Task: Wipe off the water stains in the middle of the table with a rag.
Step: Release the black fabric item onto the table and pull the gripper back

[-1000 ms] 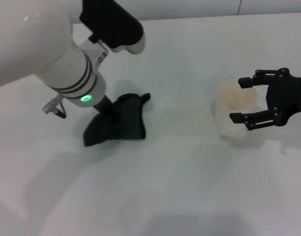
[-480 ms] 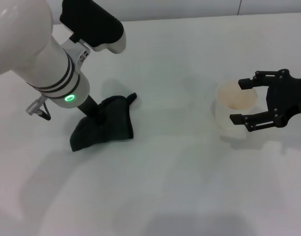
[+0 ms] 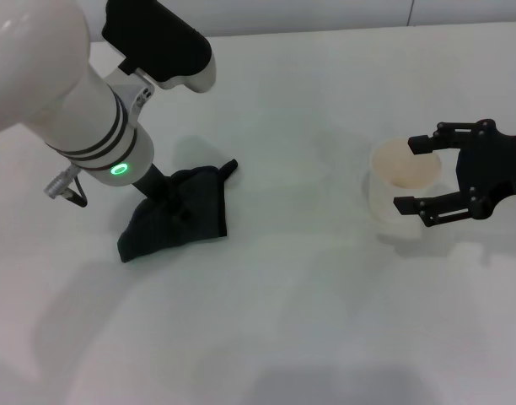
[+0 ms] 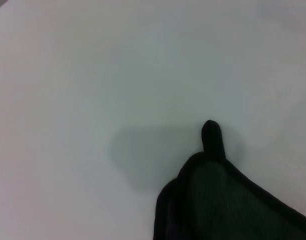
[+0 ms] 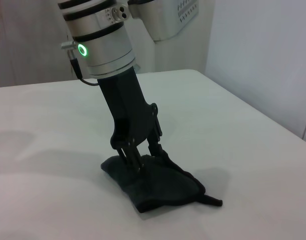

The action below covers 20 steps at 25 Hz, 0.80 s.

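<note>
In the head view, the nearest part of the white table lies along the lower edge of the frame. Just above it, at left of centre, lies the dark rag, crumpled flat on the surface with a pointed corner reaching toward the upper right. The left gripper comes down into the rag from the big white forearm in the upper left of the frame, a green ring light glowing on its wrist. In the right wrist view the same gripper stands tilted at mid-frame, its thin fingertips parting at the top folds of the rag, releasing the cloth. The left wrist view shows only the rag's dark edge and its pointed tip in the lower right of the frame, resting on the table.

At the right of the head view, at about the same depth, the right gripper hangs with its black fingers spread wide, both above a pale translucent cup that stands upright on the table; whether they touch the cup is unclear. No orange blotch can be made out on the table.
</note>
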### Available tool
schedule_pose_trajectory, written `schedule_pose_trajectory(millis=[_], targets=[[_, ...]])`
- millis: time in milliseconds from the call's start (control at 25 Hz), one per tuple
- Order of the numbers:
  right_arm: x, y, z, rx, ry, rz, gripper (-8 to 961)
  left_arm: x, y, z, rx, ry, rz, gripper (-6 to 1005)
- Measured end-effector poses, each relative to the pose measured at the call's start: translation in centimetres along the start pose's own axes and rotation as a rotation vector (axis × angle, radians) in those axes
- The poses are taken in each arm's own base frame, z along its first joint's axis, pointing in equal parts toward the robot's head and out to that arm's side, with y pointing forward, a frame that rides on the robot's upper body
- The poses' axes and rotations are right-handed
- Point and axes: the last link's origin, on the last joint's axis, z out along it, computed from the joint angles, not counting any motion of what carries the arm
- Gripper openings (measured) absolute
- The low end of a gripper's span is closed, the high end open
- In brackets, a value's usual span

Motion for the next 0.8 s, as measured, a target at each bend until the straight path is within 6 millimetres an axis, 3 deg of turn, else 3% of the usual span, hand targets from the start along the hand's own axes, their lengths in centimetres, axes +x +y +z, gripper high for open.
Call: schedule_pose_trajectory(millis=[480, 600, 800], targets=[[0.1, 0.1, -0.1, -0.002, 0.001, 0.005, 872, 0.0, 0.1, 0.0, -0.002, 0.001, 0.001, 735], [0.2, 0.1, -0.1, -0.002, 0.001, 0.005, 872, 0.1, 0.1, -0.1, -0.002, 0.006, 0.001, 884], [0.2, 0.1, -0.1, 0.0, 0.002, 0.007, 872, 0.3, 0.5, -2.8, -0.038, 0.147, 0.002, 883]])
